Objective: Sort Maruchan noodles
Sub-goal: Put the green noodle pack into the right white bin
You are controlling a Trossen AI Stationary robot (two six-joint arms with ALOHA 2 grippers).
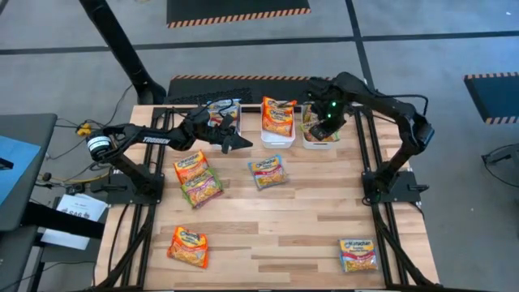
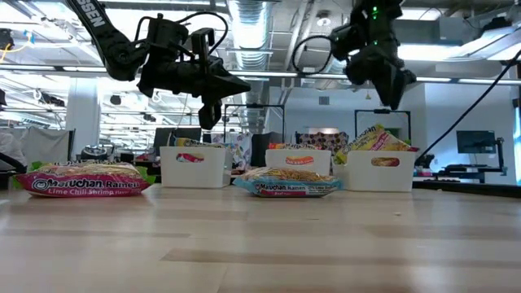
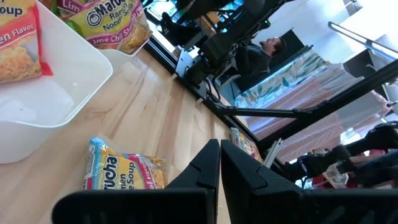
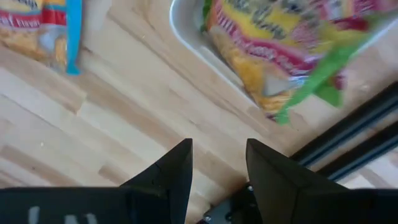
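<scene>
With its right claw [image 1: 328, 128] open and empty above the green-edged packet [image 1: 317, 123] in the right-hand bin [image 1: 322, 143], the arm should rise straight clear before seeking another packet.

Three bins [image 1: 277, 136] behind scattered packets [image 1: 268, 171]

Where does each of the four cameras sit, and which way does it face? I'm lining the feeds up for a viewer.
High view: above the table, facing straight down; both arms, left hand, right hand over the right bin.
Low view: at table-top height, facing level toward the room; both hands hang from above.
Left wrist view: on the left arm, past its shut fingers.
Right wrist view: on the right arm, past its open fingers.
Shared: the green-edged packet shows in the high view too.
</scene>
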